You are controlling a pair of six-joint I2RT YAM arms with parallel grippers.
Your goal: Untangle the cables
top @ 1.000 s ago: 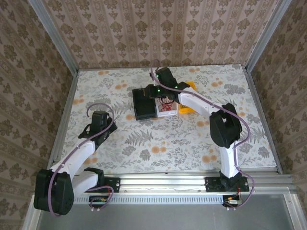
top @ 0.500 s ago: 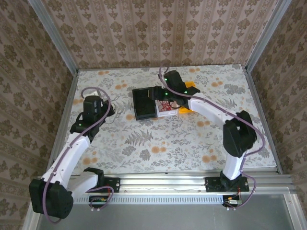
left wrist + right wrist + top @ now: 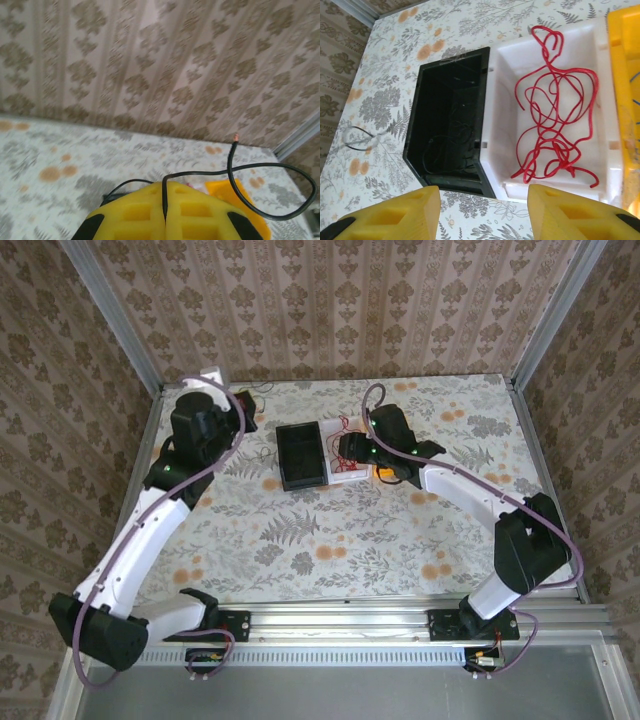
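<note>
The left claw (image 3: 165,192) is up high at the far left of the flower-pattern desk (image 3: 330,540). Its two yellow fingers (image 3: 200,220) are pressed together. They pinch a thin black cable (image 3: 230,156) between them. The cable goes up from the fingers, bends to the right in a big loose loop in the air, and ends in a small bare tip.

The right claw (image 3: 484,192) hangs over the bins in the middle of the desk. Its yellow fingers (image 3: 400,215) are partway apart and hold nothing.

Three bins stand side by side, touching. The black plastic bin (image 3: 447,85) is on the left. Some more thin dark wire (image 3: 431,150) lies at its bottom. The white plastic bin (image 3: 506,65) is in the middle. The bright red cable (image 3: 559,161) lies inside it in a messy pile of loops. The yellow plastic bin (image 3: 625,40) is on the right, and a little bit of thin blue cable (image 3: 633,76) shows in it.

A small bit of dark wire (image 3: 357,141) lies on the desk, left of the black bin.
</note>
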